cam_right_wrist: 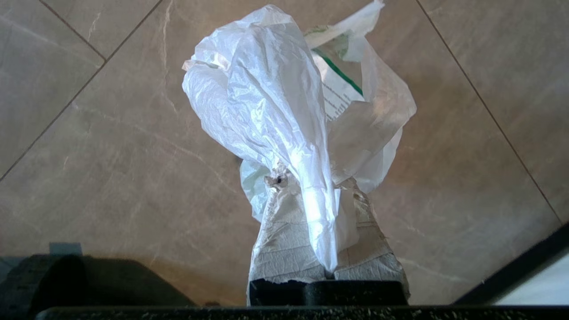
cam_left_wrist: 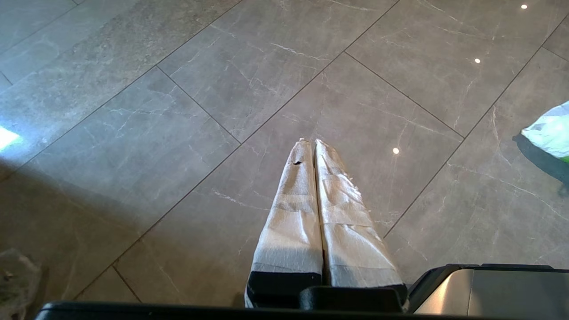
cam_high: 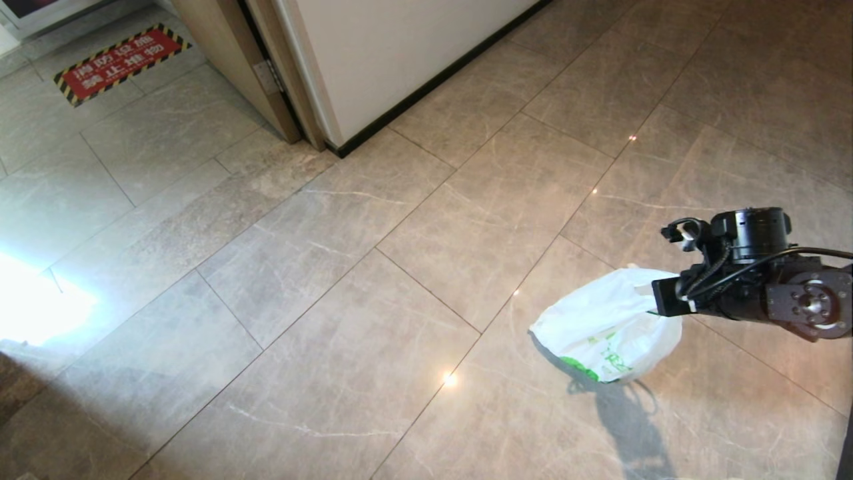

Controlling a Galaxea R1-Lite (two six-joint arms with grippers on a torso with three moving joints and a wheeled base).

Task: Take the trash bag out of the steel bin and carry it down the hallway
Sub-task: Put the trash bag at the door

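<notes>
Right end effector point(cam_right_wrist: 311, 186) is clamped on the trash bag point(cam_high: 610, 327); carry it level, clear of the floor point(cam_high: 333, 267).

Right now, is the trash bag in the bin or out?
Out. The trash bag hangs from the shut right gripper above the hallway floor; no bin shows.

Non-task items, door corner

You've got a red hazard floor sticker point(cam_high: 120, 61) just left of the wooden door frame point(cam_high: 233, 63); white wall point(cam_high: 386, 47) right of it.

Thin crinkled white plastic trash bag point(cam_high: 603, 327) above glossy marbled hallway point(cam_high: 373, 267) tiles.
</notes>
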